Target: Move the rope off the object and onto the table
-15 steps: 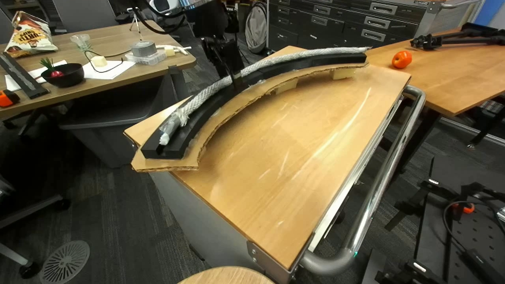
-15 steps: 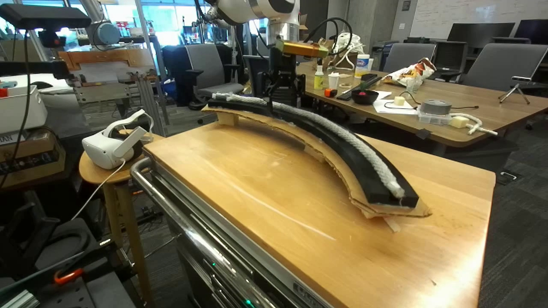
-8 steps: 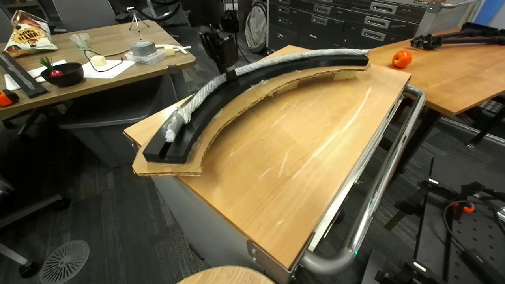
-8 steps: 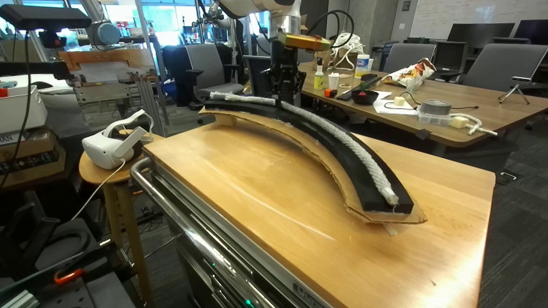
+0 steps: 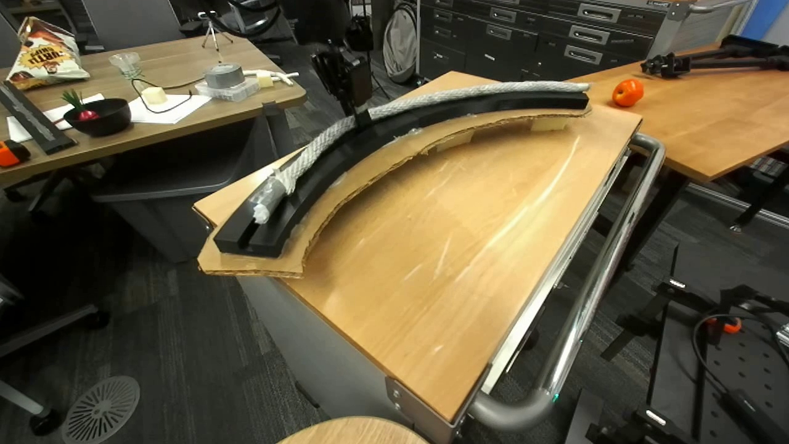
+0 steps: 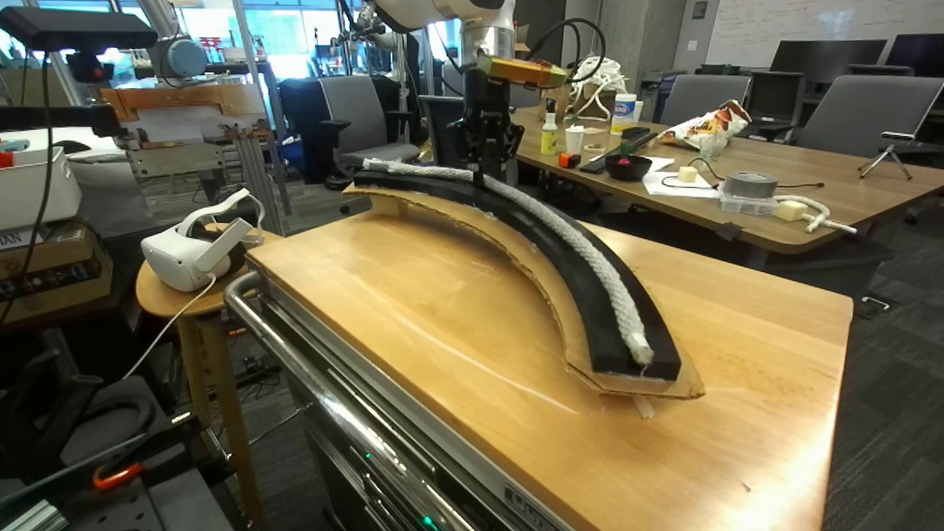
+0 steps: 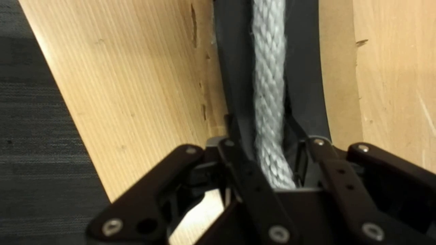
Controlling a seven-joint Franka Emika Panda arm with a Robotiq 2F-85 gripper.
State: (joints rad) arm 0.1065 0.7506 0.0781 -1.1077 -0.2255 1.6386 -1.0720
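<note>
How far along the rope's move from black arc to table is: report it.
Looks done: positioning; the gripper straddles the rope. In hand: the grasp, probably; whether the jaws are shut is unclear. Left: lifting the rope off and laying it on the table, since it lies along the black arc in both exterior views.

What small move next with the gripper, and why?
I'd probably ease the gripper free and recentre it on the rope: in the wrist view, the black arc shows between the rope and one finger, so squeezing here might have caught both.

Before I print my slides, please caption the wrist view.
Black jointed gripper astride a grey-white braided rope on a curved black track.
</note>
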